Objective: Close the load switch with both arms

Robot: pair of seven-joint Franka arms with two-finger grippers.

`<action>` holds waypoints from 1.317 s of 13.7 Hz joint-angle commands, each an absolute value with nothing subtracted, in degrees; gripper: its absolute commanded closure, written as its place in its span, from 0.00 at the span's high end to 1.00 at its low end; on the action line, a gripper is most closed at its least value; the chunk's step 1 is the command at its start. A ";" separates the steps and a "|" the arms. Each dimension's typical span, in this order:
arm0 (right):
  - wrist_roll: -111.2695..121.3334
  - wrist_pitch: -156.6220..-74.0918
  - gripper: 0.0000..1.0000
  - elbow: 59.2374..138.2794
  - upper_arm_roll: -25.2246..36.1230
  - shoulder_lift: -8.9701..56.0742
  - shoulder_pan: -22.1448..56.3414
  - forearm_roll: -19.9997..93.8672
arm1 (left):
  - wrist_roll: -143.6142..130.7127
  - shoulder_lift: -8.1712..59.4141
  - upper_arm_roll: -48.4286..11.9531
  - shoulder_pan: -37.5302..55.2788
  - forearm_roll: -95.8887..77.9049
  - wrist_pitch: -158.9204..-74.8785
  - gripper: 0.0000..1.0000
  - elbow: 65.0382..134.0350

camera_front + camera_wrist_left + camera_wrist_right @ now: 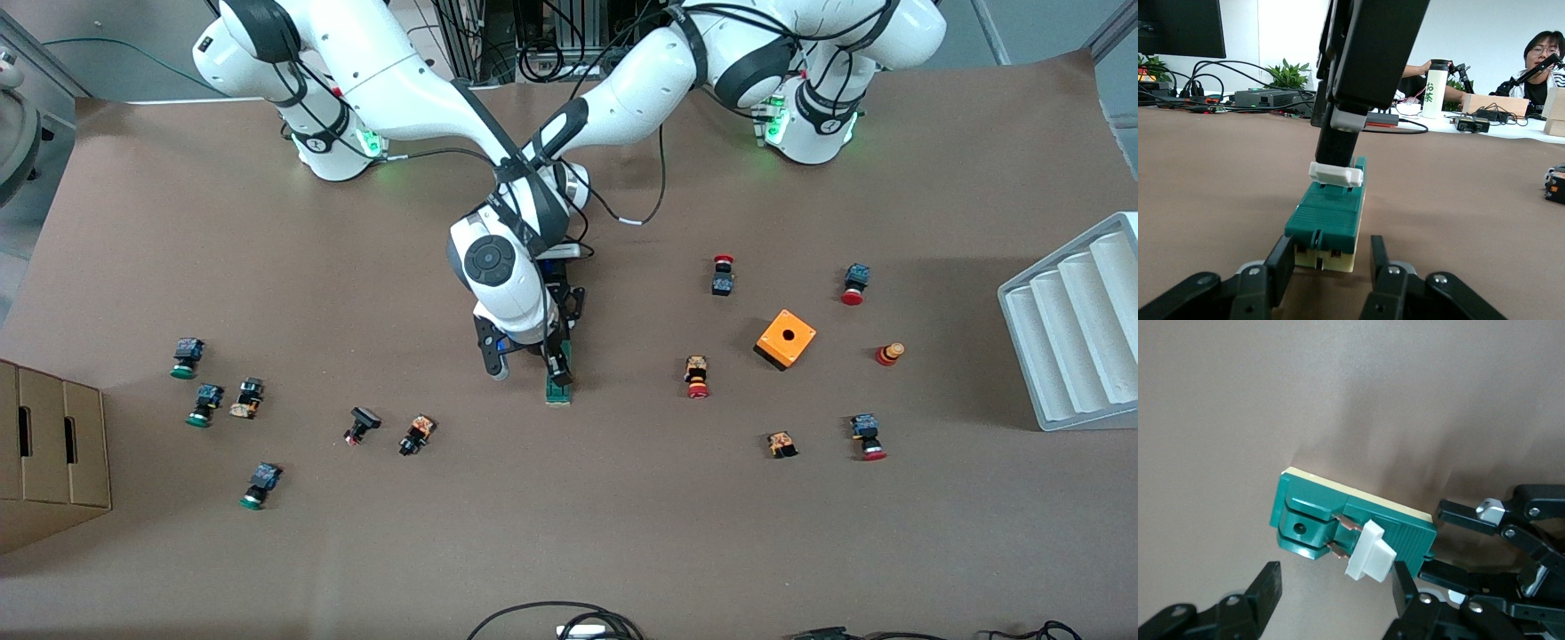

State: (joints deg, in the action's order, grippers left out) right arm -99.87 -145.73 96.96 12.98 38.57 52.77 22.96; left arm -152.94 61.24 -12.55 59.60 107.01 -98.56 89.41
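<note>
The load switch (559, 388) is flanked low on the surface (569, 533) by the part-open left claw (1328, 270), its white handle (1369, 553) is straddled by the open right claw (1337, 590), not yet closed.

One load switch (559, 384), one orange box (786, 339), two arms, twelve push buttons.

load switch (1327, 220): green body, white handle, cream base
left gripper (1331, 270): black fingers
right gripper (1335, 587): black fingers
arms (391, 80): white, black joint bands
table (569, 533): plain brown
box (786, 339): orange, dark hole on top
rack (1076, 329): pale grey
carton (49, 453): tan
</note>
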 commanded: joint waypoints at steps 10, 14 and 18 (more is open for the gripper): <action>-99.84 -148.19 0.65 98.70 13.45 39.03 54.49 24.70 | -153.28 62.75 -12.92 59.24 106.53 -98.61 0.33 88.15; -98.97 -146.16 0.65 98.61 13.54 37.44 53.79 24.70 | -153.28 62.67 -12.92 59.24 106.44 -98.61 0.33 88.07; -99.05 -146.78 0.64 98.61 13.54 38.49 53.88 24.52 | -153.37 62.67 -12.92 59.24 106.52 -98.61 0.34 88.07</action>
